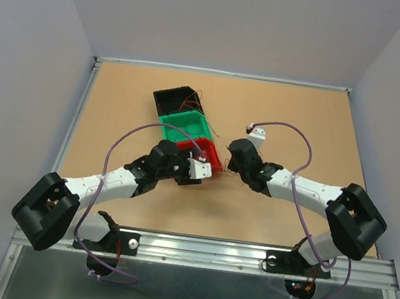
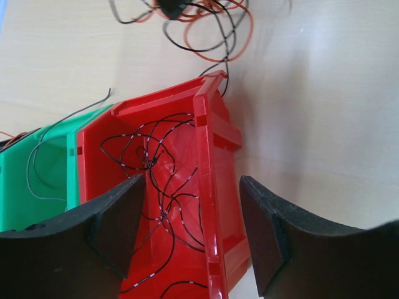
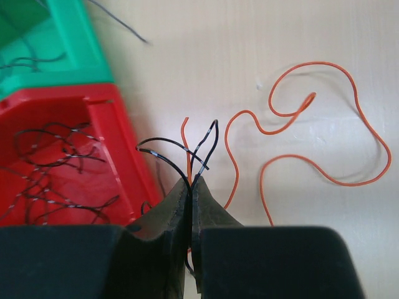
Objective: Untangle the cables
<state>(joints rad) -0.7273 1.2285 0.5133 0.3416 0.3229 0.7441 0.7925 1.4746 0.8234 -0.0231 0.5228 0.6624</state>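
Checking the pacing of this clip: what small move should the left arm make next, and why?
Probably reach forward past the red bin to the tangle and take one orange strand. The left gripper hangs open and empty over the bin, which already holds black wires, while the right gripper is shut on that tangle beside the bin, giving something to pull against.

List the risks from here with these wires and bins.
1. The right gripper is shut on several black wires at once, and an orange wire runs close beside its fingers. Pulling may tighten the knot or drag the orange one along.
2. The left gripper hangs open astride a wall of the red bin. Closing there could clamp the bin rather than the striped wires inside, and shift it.
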